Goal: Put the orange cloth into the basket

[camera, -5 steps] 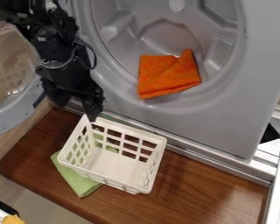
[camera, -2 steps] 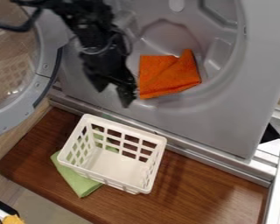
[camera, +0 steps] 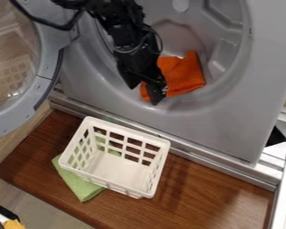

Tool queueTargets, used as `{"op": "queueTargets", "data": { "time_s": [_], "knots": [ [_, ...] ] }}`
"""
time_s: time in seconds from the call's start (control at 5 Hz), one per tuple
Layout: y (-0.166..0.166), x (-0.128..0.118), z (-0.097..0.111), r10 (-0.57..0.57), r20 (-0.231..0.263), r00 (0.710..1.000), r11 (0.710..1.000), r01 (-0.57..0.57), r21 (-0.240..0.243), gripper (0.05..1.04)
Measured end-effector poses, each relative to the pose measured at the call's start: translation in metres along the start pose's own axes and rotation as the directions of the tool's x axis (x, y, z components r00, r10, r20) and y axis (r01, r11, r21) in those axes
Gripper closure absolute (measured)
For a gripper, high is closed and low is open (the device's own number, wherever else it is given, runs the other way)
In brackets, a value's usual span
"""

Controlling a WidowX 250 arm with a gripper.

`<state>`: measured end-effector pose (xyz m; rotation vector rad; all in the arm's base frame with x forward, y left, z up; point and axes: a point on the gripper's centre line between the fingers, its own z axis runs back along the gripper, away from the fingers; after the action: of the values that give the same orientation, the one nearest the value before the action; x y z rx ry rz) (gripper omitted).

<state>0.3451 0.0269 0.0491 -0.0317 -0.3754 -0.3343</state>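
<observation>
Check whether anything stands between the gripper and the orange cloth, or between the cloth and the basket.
Nothing visible separates the gripper from the orange cloth. Between the cloth and the basket lies the lip of the round opening; the basket's top is open.

You have moderate, diffuse light here. Soft highlights follow the curves of the grey drum (camera: 190, 38), and pale reflections streak the door glass (camera: 11, 67). The white basket (camera: 118, 172) looks bright; soft shadow dims the wooden board (camera: 211, 197) beside it and at the board's upper-left corner. The metal rails (camera: 283, 179) at right catch brighter glints.
</observation>
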Motion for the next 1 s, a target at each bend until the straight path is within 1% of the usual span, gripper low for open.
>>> {"op": "queueTargets", "data": {
  "time_s": [0.2,0.4,0.8,1.0],
  "knots": [
    [0.0,0.013,-0.009,-0.041,-0.007,0.999,0.999,0.041,0.004,0.083],
    [0.004,0.018,-0.015,-0.049,-0.017,0.999,0.999,0.049,0.003,0.133],
    [0.006,0.016,-0.018,-0.055,-0.035,0.998,0.998,0.056,0.023,0.73],
    [0.003,0.014,-0.019,-0.055,-0.042,0.998,0.998,0.056,0.016,0.934]
  ]
}}
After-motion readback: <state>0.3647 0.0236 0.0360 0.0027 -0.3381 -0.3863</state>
